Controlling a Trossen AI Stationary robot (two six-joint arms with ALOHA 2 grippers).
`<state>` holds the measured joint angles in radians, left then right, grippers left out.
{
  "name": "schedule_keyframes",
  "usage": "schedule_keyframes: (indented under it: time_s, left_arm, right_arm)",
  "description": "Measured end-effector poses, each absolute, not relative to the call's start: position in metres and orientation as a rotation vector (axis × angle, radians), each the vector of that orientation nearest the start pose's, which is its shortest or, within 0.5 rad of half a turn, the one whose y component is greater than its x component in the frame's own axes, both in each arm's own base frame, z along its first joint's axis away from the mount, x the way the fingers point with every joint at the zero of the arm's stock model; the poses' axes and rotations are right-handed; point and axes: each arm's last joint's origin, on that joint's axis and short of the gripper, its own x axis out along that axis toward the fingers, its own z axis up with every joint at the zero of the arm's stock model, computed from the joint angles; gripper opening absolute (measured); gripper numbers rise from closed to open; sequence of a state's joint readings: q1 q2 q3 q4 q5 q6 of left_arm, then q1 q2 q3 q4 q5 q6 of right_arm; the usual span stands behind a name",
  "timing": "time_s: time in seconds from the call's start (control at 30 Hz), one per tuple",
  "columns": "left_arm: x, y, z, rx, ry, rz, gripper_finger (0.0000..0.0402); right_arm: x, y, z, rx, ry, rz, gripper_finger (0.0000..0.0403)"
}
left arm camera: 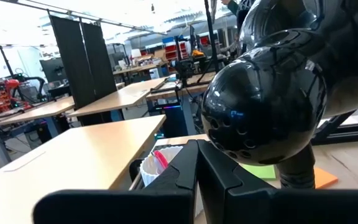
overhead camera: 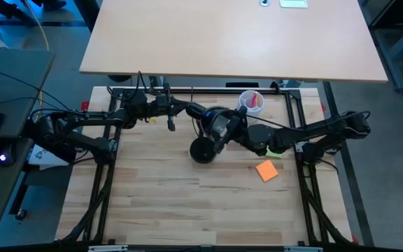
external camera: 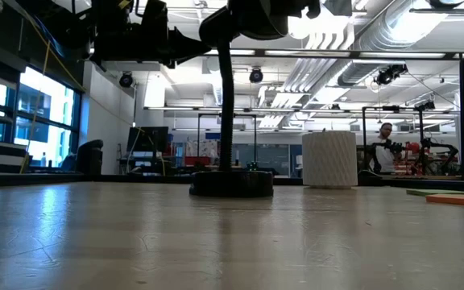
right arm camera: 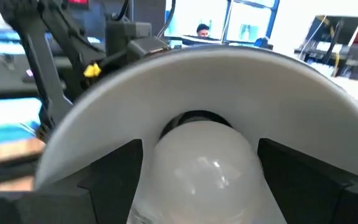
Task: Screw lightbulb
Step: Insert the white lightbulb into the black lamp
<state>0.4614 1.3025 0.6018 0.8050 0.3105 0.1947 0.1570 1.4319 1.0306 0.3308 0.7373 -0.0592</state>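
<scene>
A black desk lamp stands on its round base (overhead camera: 201,151) mid-table, its head (overhead camera: 219,124) turned level toward the right arm. In the right wrist view the white lightbulb (right arm camera: 201,171) sits inside the head's white shade (right arm camera: 197,74), its narrow end in the dark socket (right arm camera: 194,118). My right gripper (right arm camera: 201,146) is open and level, one finger close on each side of the bulb. My left gripper (left arm camera: 197,152) is shut, its tips just behind the head's rounded black back (left arm camera: 263,106). My left gripper comes level from the table's left with shut fingers (left arm camera: 219,171) right at the back of the lamp's head (left arm camera: 229,134). I cannot tell whether the tips touch it.
A white cup (overhead camera: 250,101) with a red item stands beyond the lamp toward the far edge. An orange note (overhead camera: 266,170) and a green one (overhead camera: 275,149) lie under the right arm. The lamp's neck (external camera: 225,97) rises upright from the base (external camera: 230,184).
</scene>
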Motion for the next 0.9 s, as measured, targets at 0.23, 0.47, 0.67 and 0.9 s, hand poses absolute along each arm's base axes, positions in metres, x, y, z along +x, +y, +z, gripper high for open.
schedule_keyframes:
  time_s: [0.23,0.47,0.67,0.9]
  left_arm:
    - [0.246,0.113,0.256,0.233,-0.081,0.16,0.0]
    - [0.246,0.113,0.256,0.23,-0.079,0.16,0.0]
    - [0.246,0.113,0.255,0.227,-0.074,0.159,0.0]
    - [0.246,0.113,0.254,0.219,-0.067,0.159,0.0]
  right_arm:
    - [0.32,0.031,0.32,-0.237,0.112,-0.583,0.0316]
    - [0.319,0.042,0.326,-0.362,0.089,-0.554,0.0316]
    - [0.316,0.058,0.327,-0.483,0.118,-0.538,0.0316]
    - [0.31,0.074,0.317,-0.798,0.292,-0.528,0.0316]
